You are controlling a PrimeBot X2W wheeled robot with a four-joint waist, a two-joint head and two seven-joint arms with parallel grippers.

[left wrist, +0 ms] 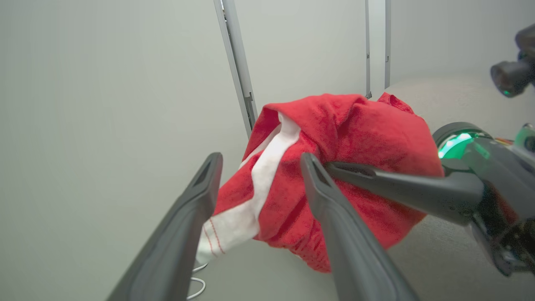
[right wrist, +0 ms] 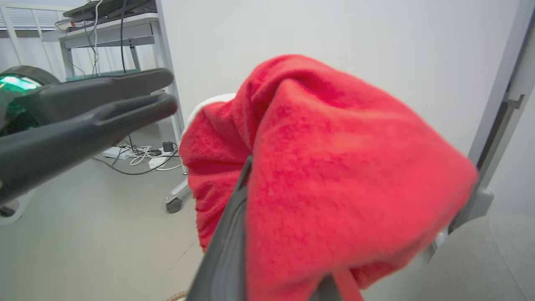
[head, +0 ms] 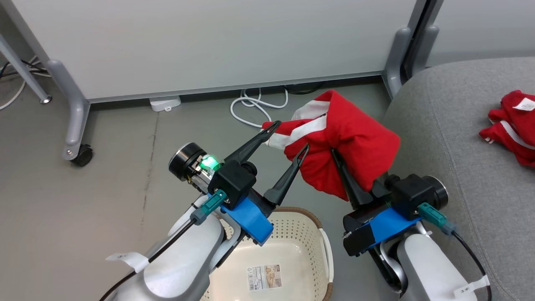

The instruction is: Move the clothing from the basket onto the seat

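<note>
While the left gripper (head: 292,134) is standing wide with nothing clamped between its fingers (head: 250,146), the white-striped edge of the held garment (head: 351,138) is hanging right at its tips, and I cannot tell whether the upper tip is touching the trim; judging by that pose, this arm is acting as a helper rather than a carrier. Below and behind that gripper's wrist, the basket (head: 288,230) is sitting on the floor (head: 104,167), and the visible part of its inside is showing no red cloth, just a sticker (head: 264,277) with a barcode and a small picture whose print is too small to read. Moving rightward, the garment is bunching over the right gripper (head: 337,156), which is pinching it in a narrow clamp from underneath, so the cloth is draping over the fingers like a hood and hiding one of them; that grip is probably keeping the bundle off the floor for the carry. Just to that gripper's right, the seat (head: 439,125) is lying within what looks like a short swing. A paper tag (head: 472,288) on the right forearm, behind the gripper, is bearing faint marks I cannot make out. Farther right, well apart from the gripper, the second garment (head: 512,129) is resting crumpled on the seat, its white label (head: 524,104) facing up but too small to read.
</note>
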